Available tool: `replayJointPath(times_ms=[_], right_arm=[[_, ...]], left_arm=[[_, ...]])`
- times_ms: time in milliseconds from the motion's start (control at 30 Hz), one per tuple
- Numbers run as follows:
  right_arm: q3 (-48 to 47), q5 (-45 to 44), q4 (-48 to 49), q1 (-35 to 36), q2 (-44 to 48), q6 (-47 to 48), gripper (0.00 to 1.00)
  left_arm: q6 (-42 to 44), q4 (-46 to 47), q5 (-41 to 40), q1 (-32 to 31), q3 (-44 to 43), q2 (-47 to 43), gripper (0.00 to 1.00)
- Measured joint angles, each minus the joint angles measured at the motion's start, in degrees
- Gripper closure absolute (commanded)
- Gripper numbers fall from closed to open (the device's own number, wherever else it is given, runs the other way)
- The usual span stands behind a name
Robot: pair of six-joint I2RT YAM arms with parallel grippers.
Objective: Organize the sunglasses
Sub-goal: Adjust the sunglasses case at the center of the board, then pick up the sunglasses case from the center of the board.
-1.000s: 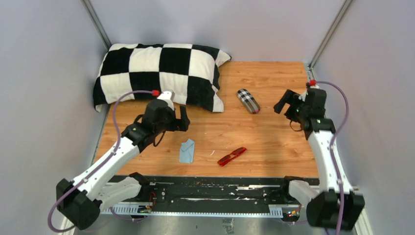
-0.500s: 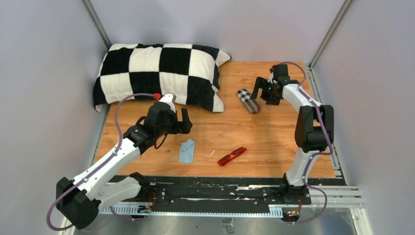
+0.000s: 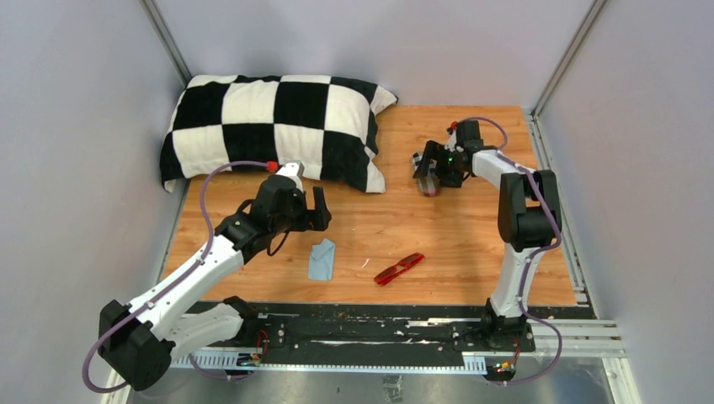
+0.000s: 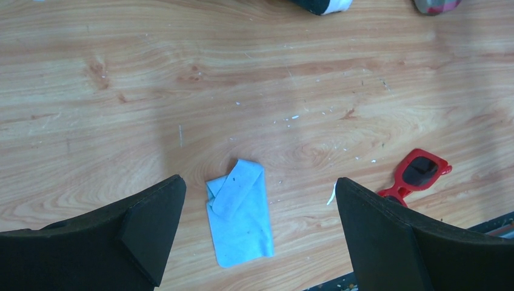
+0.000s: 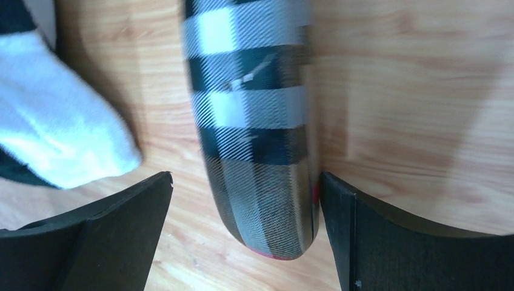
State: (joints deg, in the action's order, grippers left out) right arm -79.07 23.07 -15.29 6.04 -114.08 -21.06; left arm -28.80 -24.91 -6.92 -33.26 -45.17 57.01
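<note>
R gripper straddles plaid case, upper centre of top view; fingers apart, not clamped. Next, I'd guess: close on case, get it open. L gripper spread wide over blue cloth. Sunglasses lower centre, on the wood: glossy red, dark lenses.

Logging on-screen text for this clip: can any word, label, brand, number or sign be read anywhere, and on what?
None can be read. The grey plaid oblong case shows only its check weave; the glossy red sunglasses, the light blue cloth and the black-and-white checked pillow carry no visible print.
</note>
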Motion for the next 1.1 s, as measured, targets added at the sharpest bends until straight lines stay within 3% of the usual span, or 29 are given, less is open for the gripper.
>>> replayJointPath(times_ms=[333, 500, 800, 1100], right_arm=[[2.6, 2.0, 3.0, 13.6, 1.6, -2.5, 0.02], [0.1, 1.1, 0.0, 15.1, 1.6, -1.5, 0.02], [-9.9, -11.1, -12.9, 14.8, 3.3, 12.4, 0.01], [-15.6, -24.9, -18.1, 14.8, -0.7, 25.8, 0.01]], left_arm=[[-0.3, 0.5, 0.7, 0.0, 0.0, 2.3, 0.0], [-0.2, 0.4, 0.6, 0.0, 0.0, 2.2, 0.0], [0.1, 0.4, 0.6, 0.0, 0.0, 2.2, 0.0], [0.1, 0.4, 2.6, 0.0, 0.0, 2.7, 0.0]])
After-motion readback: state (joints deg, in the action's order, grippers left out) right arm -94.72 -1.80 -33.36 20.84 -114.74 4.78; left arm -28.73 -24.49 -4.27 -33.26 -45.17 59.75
